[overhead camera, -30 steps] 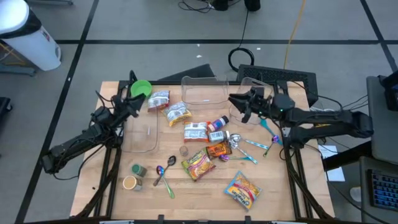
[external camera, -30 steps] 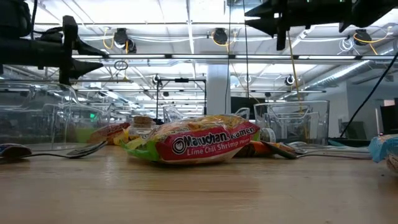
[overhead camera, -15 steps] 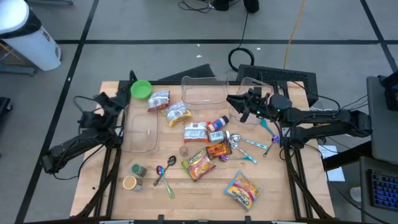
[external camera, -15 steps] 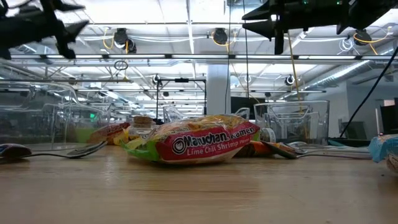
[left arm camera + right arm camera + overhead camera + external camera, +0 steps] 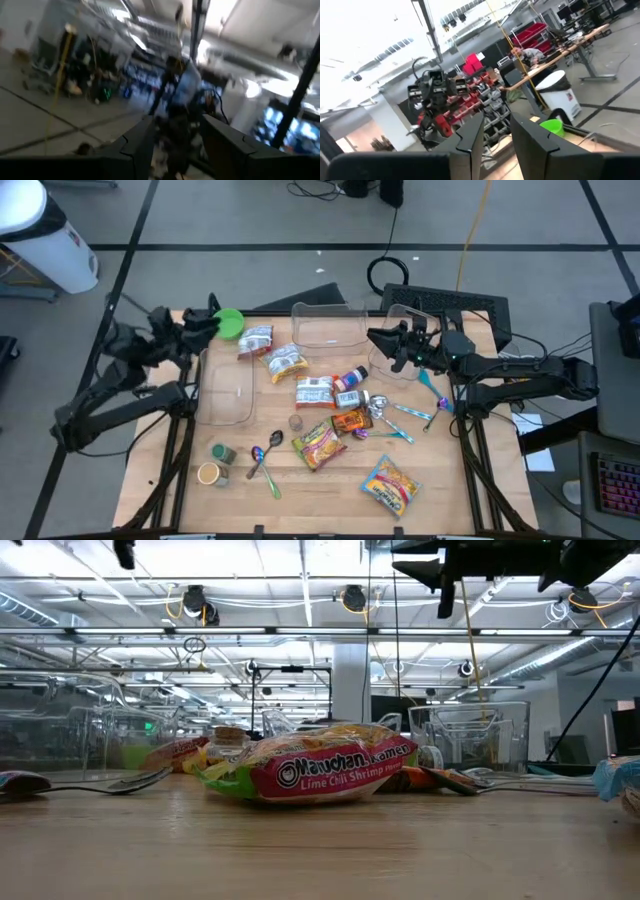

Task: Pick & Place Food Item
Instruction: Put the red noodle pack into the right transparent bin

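Observation:
Several food items lie loose in the middle of the table: a Maruchan ramen packet [image 5: 318, 443] [image 5: 320, 772], a yellow-orange packet [image 5: 388, 485], small snack packets [image 5: 287, 362] and a little bottle [image 5: 350, 380]. My left gripper [image 5: 203, 328] is open and raised high over the table's far left corner, beside a green bowl [image 5: 228, 322]. It holds nothing, and the low view shows only a tip of it [image 5: 125, 552]. My right gripper [image 5: 376, 339] [image 5: 440, 570] is open and hangs high over the far right part, also holding nothing.
A clear tub [image 5: 225, 392] stands at the left and two clear containers [image 5: 328, 326] [image 5: 404, 318] along the far edge. Spoons [image 5: 268, 456] [image 5: 405, 415] and two small jars [image 5: 215, 463] lie nearer. A person sits at a desk beyond the table [image 5: 527, 54].
My left gripper has risen steeply from above the clear tub, drawn back a little toward the table's left edge and tipped upward. In the low view it has climbed almost out of the top. Nothing on the table has moved.

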Controlling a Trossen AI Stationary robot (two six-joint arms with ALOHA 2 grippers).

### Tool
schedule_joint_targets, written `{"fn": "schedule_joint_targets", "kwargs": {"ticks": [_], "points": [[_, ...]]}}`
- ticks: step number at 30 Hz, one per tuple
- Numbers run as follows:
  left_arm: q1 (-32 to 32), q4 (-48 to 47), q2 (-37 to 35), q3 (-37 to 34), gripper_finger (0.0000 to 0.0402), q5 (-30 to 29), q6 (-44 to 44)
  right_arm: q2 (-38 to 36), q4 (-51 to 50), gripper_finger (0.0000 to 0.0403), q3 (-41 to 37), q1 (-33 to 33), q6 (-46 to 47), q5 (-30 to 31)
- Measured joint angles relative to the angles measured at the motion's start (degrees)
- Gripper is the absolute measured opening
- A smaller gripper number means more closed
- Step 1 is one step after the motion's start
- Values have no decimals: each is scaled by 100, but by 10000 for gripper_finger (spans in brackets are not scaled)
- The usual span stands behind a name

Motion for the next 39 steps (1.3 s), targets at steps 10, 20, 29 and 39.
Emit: {"fn": "schedule_joint_targets", "kwargs": {"ticks": [10, 20, 29, 39], "points": [[-2, 350, 1282, 400, 166, 851, -70, 2, -23, 133, 0, 63, 136, -164], [-2, 2002, 2213, 400, 166, 1008, -938, 2, -87, 210, 0, 63, 428, -169], [-36, 3415, 2958, 400, 178, 983, -1731, 0, -152, 263, 0, 63, 432, -622], [-729, 3965, 3693, 400, 262, 539, -2419, 0, -134, 276, 0, -55, 328, -893]]}}
